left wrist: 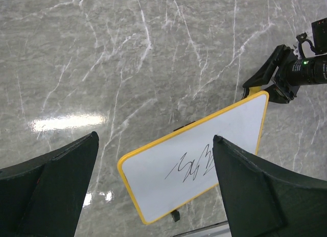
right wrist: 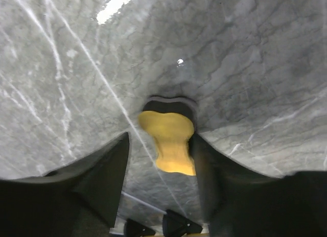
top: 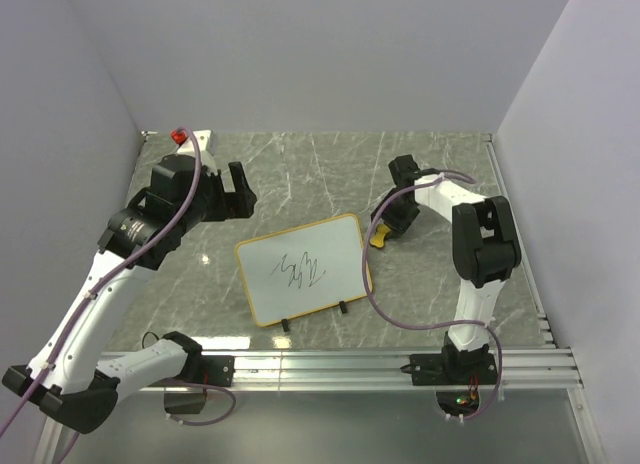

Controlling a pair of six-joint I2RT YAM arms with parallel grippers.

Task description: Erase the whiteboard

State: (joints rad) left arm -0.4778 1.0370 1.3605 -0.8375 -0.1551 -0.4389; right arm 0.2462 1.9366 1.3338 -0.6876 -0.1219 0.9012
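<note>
The whiteboard [top: 303, 269] lies flat on the grey marble table [top: 300, 164], in the middle between the two arms and close to the metal rail [top: 330, 362] at the near edge. It sits skewed to the table, its yellow frame running uphill to the right as I look from behind the arms, and two small black feet [top: 343, 307] poke out from its near long side. A dark scribble [top: 300, 272] crosses the middle of the white surface. Just beside the board's far right corner rests a small yellow bone-shaped eraser [top: 379, 238], flat on the marble. The right gripper [right wrist: 160, 136] is down over that eraser with its jaws apart and one finger on either side. The finger on the right of the wrist view [right wrist: 219, 181] sits against the eraser's edge or very nearly so, I cannot tell which, while the other finger [right wrist: 97, 175] shows a clear strip of marble between itself and the eraser, so nothing is clamped. The left gripper [top: 243, 192] hangs in the air above the table, off beyond the board's far left corner, jaws spread wide and empty. Its wrist camera looks down past both fingers onto the board and the scribble
</note>
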